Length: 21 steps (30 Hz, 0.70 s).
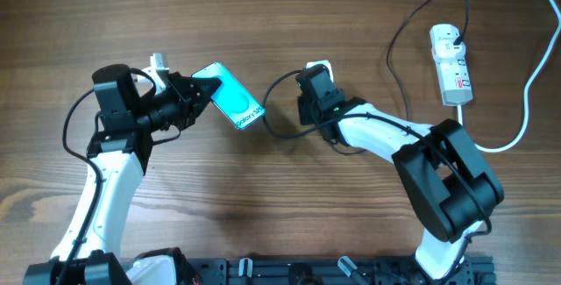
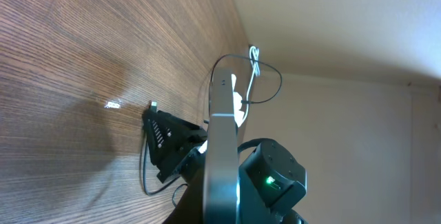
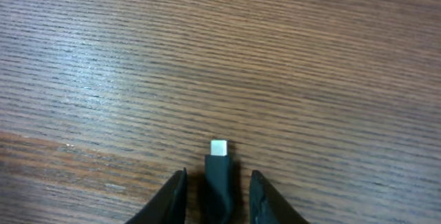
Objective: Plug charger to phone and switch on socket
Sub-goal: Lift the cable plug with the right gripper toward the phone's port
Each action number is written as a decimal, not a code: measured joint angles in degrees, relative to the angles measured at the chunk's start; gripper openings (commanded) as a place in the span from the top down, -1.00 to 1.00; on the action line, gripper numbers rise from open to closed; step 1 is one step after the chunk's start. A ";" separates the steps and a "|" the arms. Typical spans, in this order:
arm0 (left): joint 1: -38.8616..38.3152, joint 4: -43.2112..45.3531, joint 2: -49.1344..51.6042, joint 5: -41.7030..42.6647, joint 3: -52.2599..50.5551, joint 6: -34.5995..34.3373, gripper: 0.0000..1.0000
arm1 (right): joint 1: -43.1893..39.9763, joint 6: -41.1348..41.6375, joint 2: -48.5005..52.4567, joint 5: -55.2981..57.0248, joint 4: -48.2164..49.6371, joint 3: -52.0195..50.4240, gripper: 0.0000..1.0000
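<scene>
My left gripper (image 1: 198,93) is shut on one end of the phone (image 1: 232,98), whose turquoise screen faces up and whose free end points right and down. In the left wrist view the phone (image 2: 220,141) shows edge-on. The charger's black cable (image 1: 399,44) runs from the socket (image 1: 450,64) at the far right round to my right gripper (image 1: 312,73). In the right wrist view the black plug tip (image 3: 218,156) lies between the fingers of my right gripper (image 3: 218,177), with a gap on each side. The plug is some way right of the phone's free end.
The socket's thick white cord (image 1: 529,101) loops along the right edge of the wooden table (image 1: 263,13). A loop of black cable (image 1: 266,114) lies between the phone and the right gripper. The right arm (image 1: 438,175) crosses the right half of the table.
</scene>
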 measured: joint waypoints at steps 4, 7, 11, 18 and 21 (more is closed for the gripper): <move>0.00 0.00 0.00 0.00 -0.02 0.00 0.92 | -0.24 0.50 0.02 -0.26 -3.04 1.16 0.91; 0.00 0.00 0.00 0.17 0.00 0.26 0.92 | -0.63 0.52 0.26 -2.23 -7.43 3.65 0.91; 0.00 0.00 0.00 3.58 0.00 4.13 0.92 | -1.25 -2.38 -0.52 -8.22 -22.10 8.17 0.91; 0.00 2.78 -0.02 9.53 -0.02 13.62 0.92 | -3.26 -9.33 -21.79 -33.05 -35.98 8.33 0.91; 0.00 9.35 0.09 13.53 -0.11 16.61 0.92 | -6.10 -14.60 -25.83 -46.31 -42.29 8.33 0.91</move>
